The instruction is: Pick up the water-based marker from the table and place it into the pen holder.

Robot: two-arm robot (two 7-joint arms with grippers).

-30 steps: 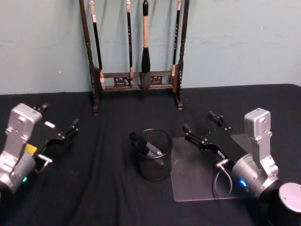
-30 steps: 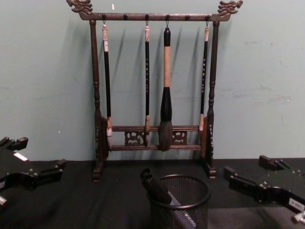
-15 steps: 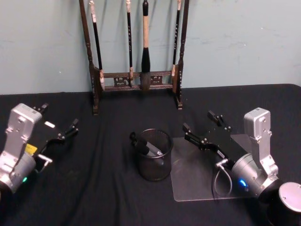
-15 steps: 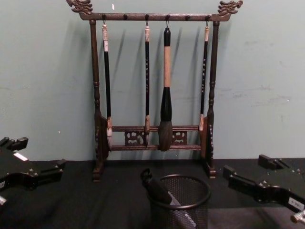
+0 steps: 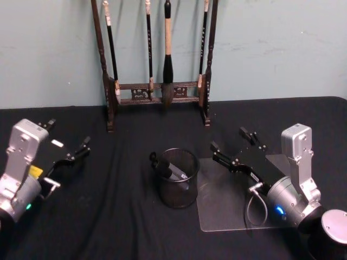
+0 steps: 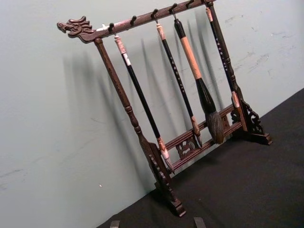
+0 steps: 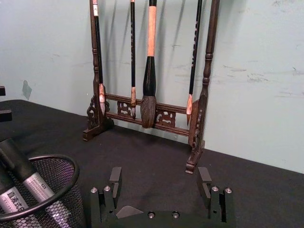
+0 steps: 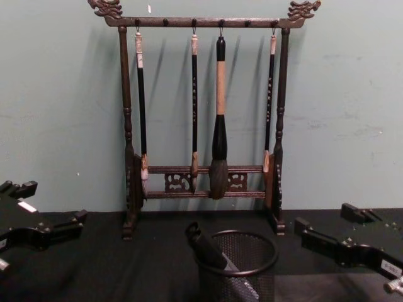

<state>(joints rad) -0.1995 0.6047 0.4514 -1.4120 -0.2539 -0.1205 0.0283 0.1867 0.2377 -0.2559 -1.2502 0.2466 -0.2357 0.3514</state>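
We see the water-based marker (image 5: 172, 170) already standing in the pen holder (image 5: 178, 188), leaning against the cup's left side with its dark cap poking above the rim; the right wrist view shows two grey-barrelled, dark-capped markers (image 7: 28, 183) slanted side by side inside the mesh, and we cannot tell which one the task meant. The pen holder sits on the black table (image 5: 108, 216), just left of a clear flat sheet (image 5: 227, 203) and in front of the wooden brush rack (image 5: 157, 92). Our right hand (image 5: 237, 146) hovers to the right of the cup, above that sheet, its fingers spread apart and holding nothing. Our left hand (image 5: 68, 142) waits well off to the left over the table, its fingers likewise apart and empty. We judge the placing step to be done, since no marker lies loose on the cloth that we can see. As for handling, we take the marker to be light, stiff and smooth-barrelled, so it would likely slip a little under the pads; the sure grip would be across the middle of the barrel rather than on the tapering cap. The mesh cup looks light too and could tip or slide if nudged at its rim.
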